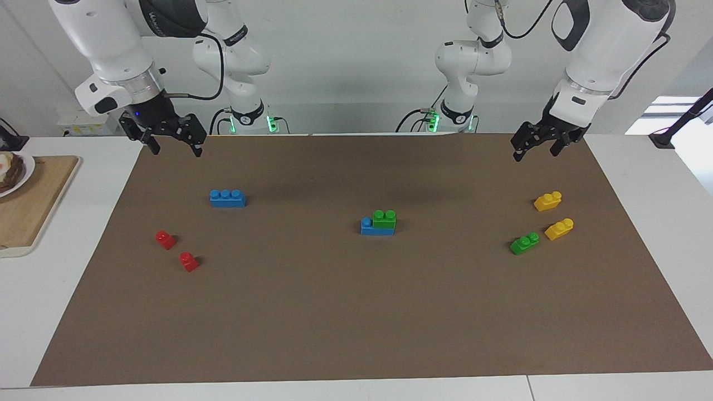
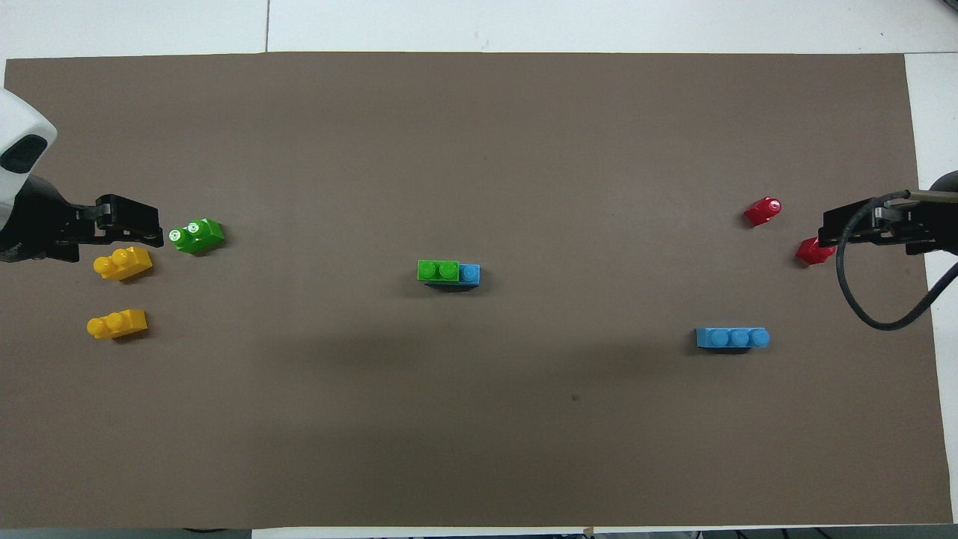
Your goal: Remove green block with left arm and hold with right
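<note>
The small bright green two-stud plastic brick (image 1: 384, 219) is seated on a blue plastic brick (image 1: 376, 227) at the middle of the brown mat (image 1: 356, 312) on the tabletop, covering two studs so that one blue stud is left bare at the end toward the right arm.

A wrong pick could be made: a second, loose green two-stud brick (image 1: 525, 243) lies toward the left arm's end, beside two yellow two-stud bricks (image 1: 547, 201) (image 1: 559, 229). If the blue brick is not pinned firmly, the whole stack could be lifted or tipped when the green one is pulled. Little bare blue surface is offered for a hold.

The left tool (image 1: 536, 149) hangs above the mat's left end, its fingers apart and holding nothing. The right tool (image 1: 175, 146) hangs likewise at its own end, fingers spread wide, empty, touching nothing.
</note>
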You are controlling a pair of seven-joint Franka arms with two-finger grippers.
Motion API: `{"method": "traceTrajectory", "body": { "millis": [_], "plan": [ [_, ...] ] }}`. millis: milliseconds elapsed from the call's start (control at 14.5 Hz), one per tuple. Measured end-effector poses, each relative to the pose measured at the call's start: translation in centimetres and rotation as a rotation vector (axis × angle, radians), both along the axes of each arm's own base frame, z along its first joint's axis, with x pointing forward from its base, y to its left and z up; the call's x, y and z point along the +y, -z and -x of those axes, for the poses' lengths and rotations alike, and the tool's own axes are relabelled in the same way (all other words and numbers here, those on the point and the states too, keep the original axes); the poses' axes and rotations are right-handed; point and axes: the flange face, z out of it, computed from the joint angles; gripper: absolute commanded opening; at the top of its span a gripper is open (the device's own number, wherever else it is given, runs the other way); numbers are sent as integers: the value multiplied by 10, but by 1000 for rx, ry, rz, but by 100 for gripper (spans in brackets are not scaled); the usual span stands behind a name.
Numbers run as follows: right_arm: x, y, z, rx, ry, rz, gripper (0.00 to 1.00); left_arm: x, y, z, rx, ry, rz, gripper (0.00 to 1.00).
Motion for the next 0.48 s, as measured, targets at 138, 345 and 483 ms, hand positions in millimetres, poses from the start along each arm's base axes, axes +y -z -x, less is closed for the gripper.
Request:
{"method": "traceTrajectory", "body": {
  "millis": [138, 345, 483],
  "plan": [
    [0, 0, 0, 0, 0, 0, 100, 0, 0, 0, 0, 0, 0, 100],
    [0, 0, 0, 0, 0, 0, 100, -6, 0, 1, 1, 11, 0, 100],
    [0, 0, 0, 0, 0, 0, 100, -10, 0, 1, 0, 19, -1, 100]
  ]
}}
